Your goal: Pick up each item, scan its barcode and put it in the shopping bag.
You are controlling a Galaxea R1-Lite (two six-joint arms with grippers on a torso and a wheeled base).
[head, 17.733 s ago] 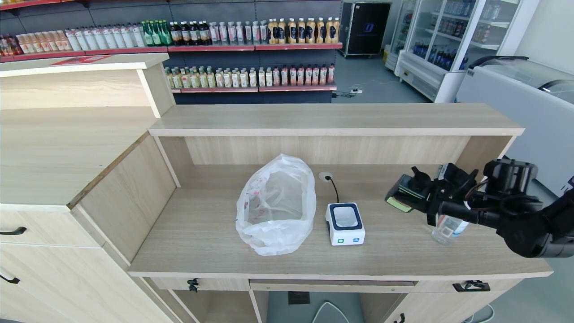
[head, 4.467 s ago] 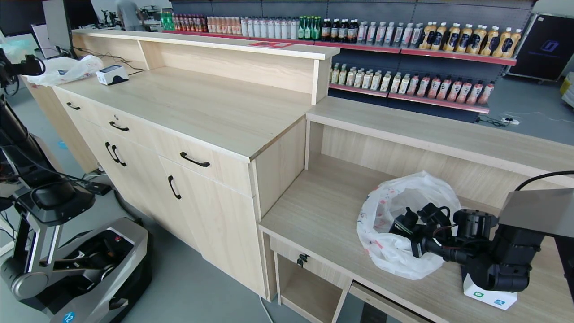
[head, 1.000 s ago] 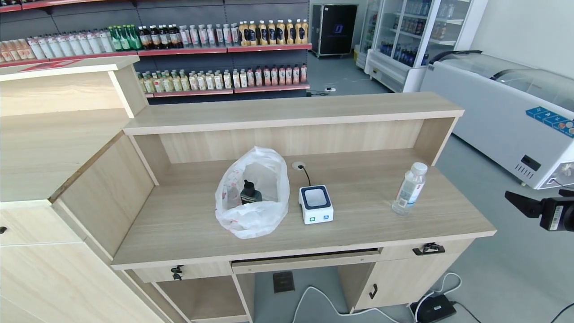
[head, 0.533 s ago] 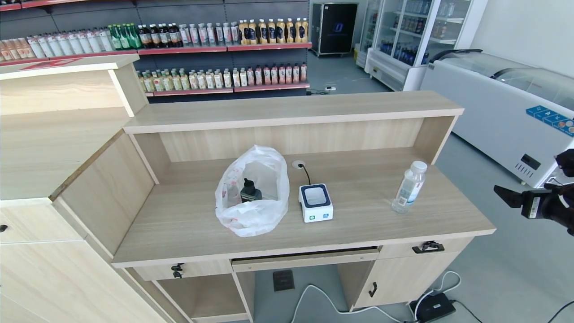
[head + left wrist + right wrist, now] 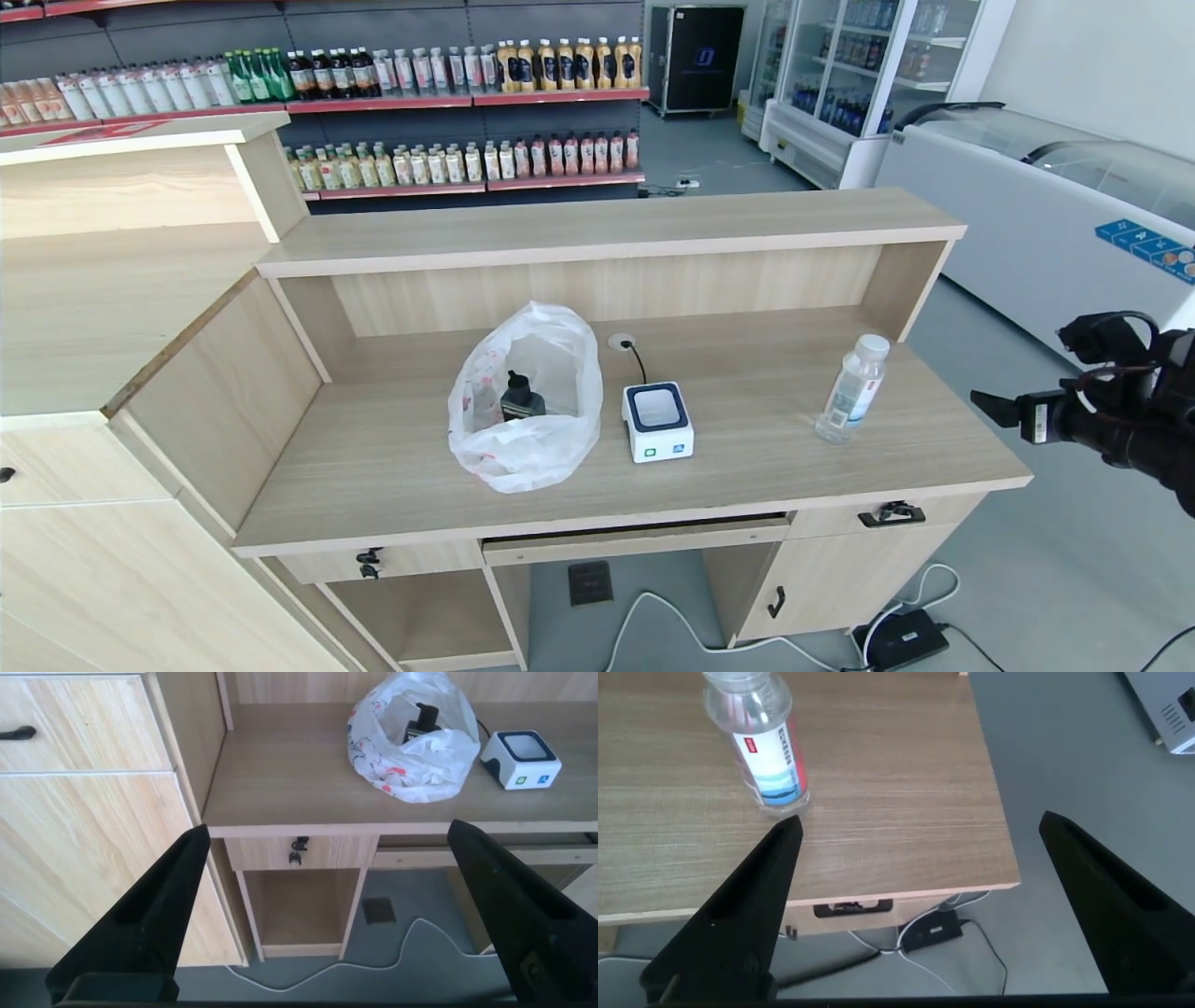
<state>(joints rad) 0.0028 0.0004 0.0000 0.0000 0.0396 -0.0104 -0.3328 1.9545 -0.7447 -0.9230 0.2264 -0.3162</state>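
While right gripper [image 5: 920,826] hangs spread wide, empty, off counter [image 5: 878,784] right end, water bottle [image 5: 761,751] stands upright near that end. Left gripper [image 5: 329,833] likewise spread, empty, out front. Scanner [image 5: 658,422] just beside shopping bag [image 5: 527,448]; dark bottle [image 5: 521,399] inside.

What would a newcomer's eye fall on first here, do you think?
The white shopping bag lies open midway along the counter, a dark item inside, the white scanner just right of it. A clear water bottle stands upright near the counter's right end; the right gripper, jaws open, hangs beyond that end.
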